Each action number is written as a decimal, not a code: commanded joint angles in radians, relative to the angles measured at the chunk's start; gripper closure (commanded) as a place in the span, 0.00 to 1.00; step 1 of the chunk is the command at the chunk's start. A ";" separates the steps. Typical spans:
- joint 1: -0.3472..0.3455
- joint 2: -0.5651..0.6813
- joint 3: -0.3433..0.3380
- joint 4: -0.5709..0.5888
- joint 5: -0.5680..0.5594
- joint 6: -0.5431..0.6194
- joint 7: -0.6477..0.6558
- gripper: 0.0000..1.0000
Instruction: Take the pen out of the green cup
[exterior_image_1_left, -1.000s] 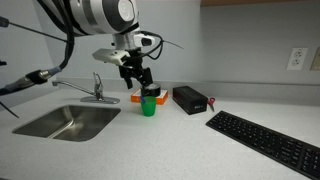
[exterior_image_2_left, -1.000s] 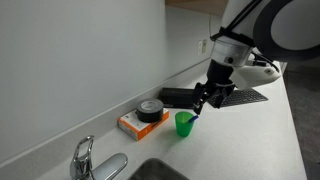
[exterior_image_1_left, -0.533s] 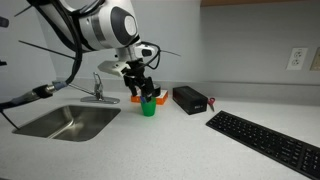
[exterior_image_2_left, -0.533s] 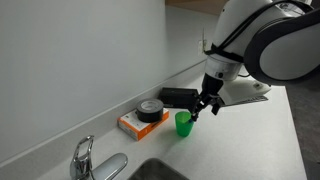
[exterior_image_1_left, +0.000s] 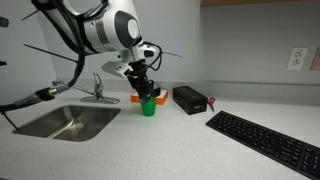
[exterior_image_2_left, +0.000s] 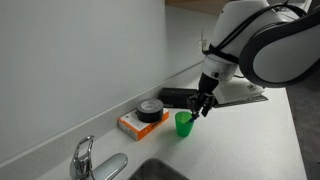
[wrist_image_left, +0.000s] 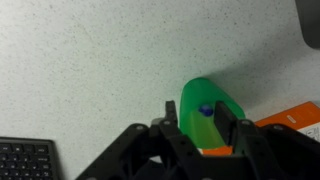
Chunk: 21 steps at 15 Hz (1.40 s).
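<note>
The green cup (exterior_image_1_left: 148, 107) (exterior_image_2_left: 184, 124) stands upright on the white counter, just in front of an orange-and-black object. In the wrist view I look down into the cup (wrist_image_left: 192, 98), and the blue tip of the pen (wrist_image_left: 205, 111) shows inside it. My gripper (wrist_image_left: 207, 122) (exterior_image_1_left: 146, 93) (exterior_image_2_left: 199, 108) hangs right over the cup's mouth. Its fingers (wrist_image_left: 243, 130) stand on either side of the pen tip, partly drawn in. The pen sits close to one pad, with a gap still showing on the other side. The pen's shaft is hidden in the cup.
An orange-and-black object (exterior_image_2_left: 140, 120) lies against the wall behind the cup, a black box (exterior_image_1_left: 189, 100) beside it. A black keyboard (exterior_image_1_left: 265, 143) lies further along the counter. A sink (exterior_image_1_left: 68, 122) with a faucet (exterior_image_1_left: 98, 88) is on the cup's other side.
The gripper has come down onto the cup's mouth, and its fingers have narrowed around the pen tip. The cup has not moved.
</note>
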 joint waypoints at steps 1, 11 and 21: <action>0.025 0.052 -0.023 0.033 0.003 0.057 0.034 0.87; 0.021 -0.129 -0.033 -0.049 0.075 0.029 -0.052 0.96; 0.075 -0.321 0.070 -0.262 0.241 0.162 -0.316 0.96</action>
